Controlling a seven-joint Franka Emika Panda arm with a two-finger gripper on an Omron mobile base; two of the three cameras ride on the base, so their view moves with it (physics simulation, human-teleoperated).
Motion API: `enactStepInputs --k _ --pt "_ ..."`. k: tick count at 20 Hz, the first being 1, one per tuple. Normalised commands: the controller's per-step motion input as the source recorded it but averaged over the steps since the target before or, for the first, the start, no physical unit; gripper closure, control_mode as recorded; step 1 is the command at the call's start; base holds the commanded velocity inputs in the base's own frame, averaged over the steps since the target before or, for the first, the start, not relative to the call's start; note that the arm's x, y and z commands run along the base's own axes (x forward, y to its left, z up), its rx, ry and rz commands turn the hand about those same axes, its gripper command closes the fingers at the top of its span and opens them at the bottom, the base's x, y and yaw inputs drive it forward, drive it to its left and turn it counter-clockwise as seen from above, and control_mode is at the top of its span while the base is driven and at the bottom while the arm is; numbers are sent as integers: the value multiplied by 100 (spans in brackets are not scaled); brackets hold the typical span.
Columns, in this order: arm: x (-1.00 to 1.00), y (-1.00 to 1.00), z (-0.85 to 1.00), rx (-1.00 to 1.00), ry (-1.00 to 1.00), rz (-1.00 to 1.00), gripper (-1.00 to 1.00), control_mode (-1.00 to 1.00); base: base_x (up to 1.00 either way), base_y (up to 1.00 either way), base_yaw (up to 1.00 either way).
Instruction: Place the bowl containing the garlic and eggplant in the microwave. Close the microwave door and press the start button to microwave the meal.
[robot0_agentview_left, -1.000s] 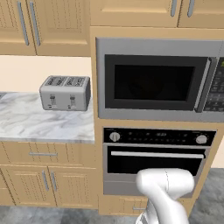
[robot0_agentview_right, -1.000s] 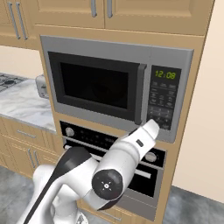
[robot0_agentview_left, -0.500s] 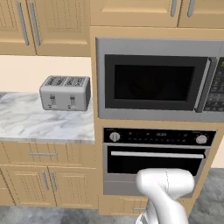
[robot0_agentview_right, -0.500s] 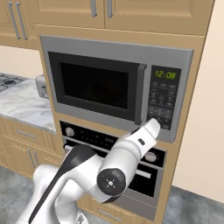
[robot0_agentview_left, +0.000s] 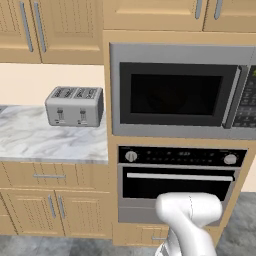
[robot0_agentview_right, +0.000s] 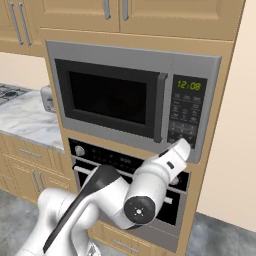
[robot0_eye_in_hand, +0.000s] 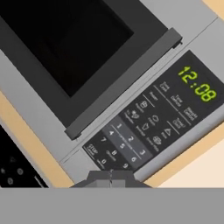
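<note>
Microwave door (robot0_agentview_right: 110, 100) sits closed, glass dark, with the gripper (robot0_agentview_right: 183, 145) pinched together empty at the keypad (robot0_agentview_right: 184, 116).

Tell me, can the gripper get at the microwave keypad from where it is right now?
Probably yes. The shut gripper sits right at the bottom edge of the keypad, nothing lies between them, and the microwave door is closed flat, so it does not block the way.

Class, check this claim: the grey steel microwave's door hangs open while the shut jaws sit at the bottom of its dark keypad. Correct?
Not quite. The grey steel microwave has its door closed, flush with the front, as the right base view shows. The rest holds: the shut jaws sit at the dark keypad's bottom.
</note>
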Motion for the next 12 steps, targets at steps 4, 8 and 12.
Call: enactStepInputs --k 4,8,12 --pt "22 0 -18 0 -1 0 100 -100 0 0 0" --pt "25 -1 -11 0 -2 0 100 -100 0 0 0" --pt "29 -10 -10 0 -1 0 100 -100 0 0 0"
